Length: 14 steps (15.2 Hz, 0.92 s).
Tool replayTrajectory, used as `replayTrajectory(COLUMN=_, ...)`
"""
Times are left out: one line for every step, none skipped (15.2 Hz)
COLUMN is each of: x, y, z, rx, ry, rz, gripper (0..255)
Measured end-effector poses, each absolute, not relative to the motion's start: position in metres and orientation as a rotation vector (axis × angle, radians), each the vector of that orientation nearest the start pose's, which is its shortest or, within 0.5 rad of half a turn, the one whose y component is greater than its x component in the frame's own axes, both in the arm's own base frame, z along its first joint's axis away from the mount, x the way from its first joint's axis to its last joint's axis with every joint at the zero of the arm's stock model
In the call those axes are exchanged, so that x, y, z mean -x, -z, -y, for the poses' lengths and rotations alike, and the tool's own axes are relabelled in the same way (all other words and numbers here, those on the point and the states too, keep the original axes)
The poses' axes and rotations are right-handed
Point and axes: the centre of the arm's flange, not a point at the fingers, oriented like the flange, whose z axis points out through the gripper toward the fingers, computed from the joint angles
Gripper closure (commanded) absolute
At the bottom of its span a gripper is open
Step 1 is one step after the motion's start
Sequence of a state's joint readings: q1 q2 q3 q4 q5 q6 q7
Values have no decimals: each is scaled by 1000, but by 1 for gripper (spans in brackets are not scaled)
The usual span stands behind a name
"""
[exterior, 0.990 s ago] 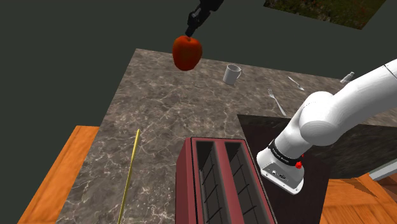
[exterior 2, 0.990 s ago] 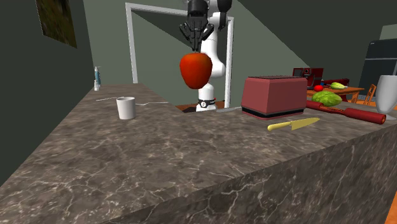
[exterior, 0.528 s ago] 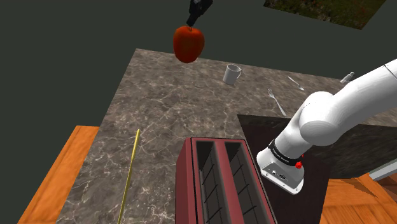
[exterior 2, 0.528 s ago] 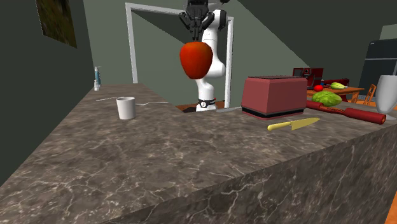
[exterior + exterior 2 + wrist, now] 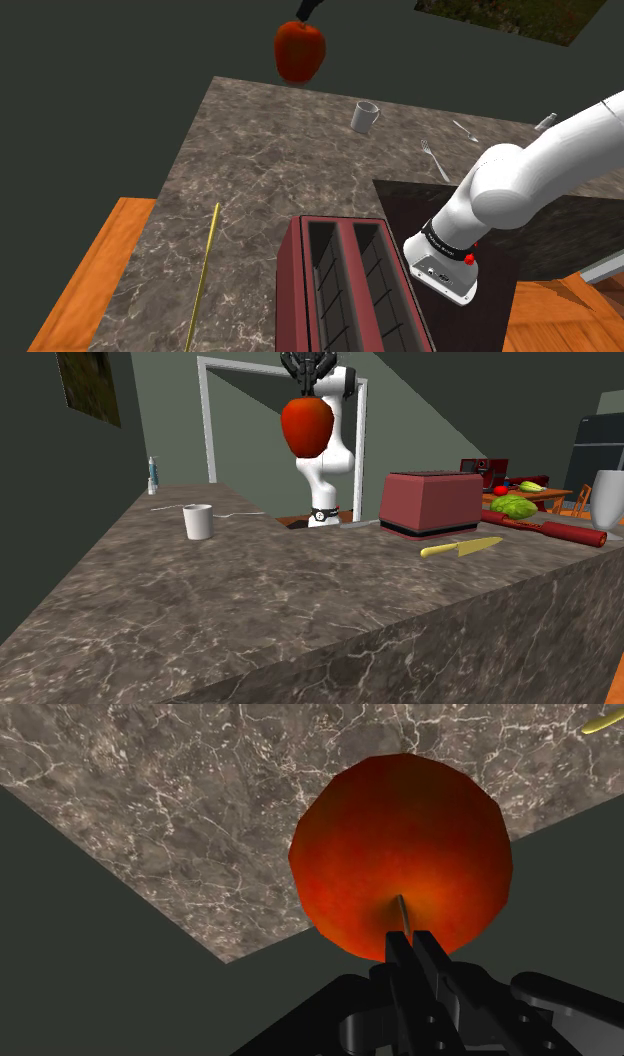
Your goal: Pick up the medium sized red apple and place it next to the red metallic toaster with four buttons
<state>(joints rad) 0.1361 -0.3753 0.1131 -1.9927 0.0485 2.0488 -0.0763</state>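
Higher vs. half a sec ago, red apple (image 5: 307,426) hangs well above the marbled counter (image 5: 250,612), its stem pinched betw. the closed fingers of the black gripper (image 5: 308,390) near the second exterior view's top edge. L to R in that view: white mug (image 5: 199,521) on the counter, apple aloft in front of the white arm (image 5: 325,472), dark-red toaster (image 5: 432,502) w/ yellow knife (image 5: 461,547) lying just beside it. Shoulder view puts apple over the counter's far edge, well apart from toaster, w/ mug and fork (image 5: 435,160) off to its right.
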Motion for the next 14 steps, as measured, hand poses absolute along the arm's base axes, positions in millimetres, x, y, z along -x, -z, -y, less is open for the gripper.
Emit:
replayTrajectory(x=-456, y=-666, z=-131, rx=2992, ry=657, rz=473, gripper=255)
replayTrajectory(x=-456, y=-669, z=-131, rx=2992, ry=658, rz=474, gripper=255)
replayTrajectory(x=-452, y=-671, z=-135, rx=2992, ry=657, rz=474, gripper=255)
replayTrajectory(x=-446, y=-674, z=-144, rx=2992, ry=657, rz=474, gripper=255)
replayTrajectory(x=-439, y=-673, z=-152, rx=2992, ry=657, rz=475, gripper=255)
replayTrajectory(x=-433, y=-672, z=-161, rx=2992, ry=657, rz=475, gripper=255)
replayTrajectory(x=-424, y=-673, z=-172, rx=2992, ry=657, rz=475, gripper=255)
replayTrajectory(x=-417, y=-675, z=-182, rx=2992, ry=657, rz=476, gripper=255)
replayTrajectory(x=-407, y=-673, z=-193, rx=2992, ry=657, rz=476, gripper=255)
replayTrajectory(x=-397, y=-674, z=-203, rx=2992, ry=657, rz=476, gripper=255)
replayTrajectory(x=-390, y=-671, z=-214, rx=2992, ry=658, rz=476, gripper=255)
replayTrajectory(x=-383, y=-672, z=-226, rx=2992, ry=657, rz=476, gripper=255)
replayTrajectory(x=-374, y=-671, z=-237, rx=2992, ry=657, rz=476, gripper=255)
replayTrajectory(x=-367, y=-672, z=-247, rx=2992, ry=657, rz=476, gripper=255)
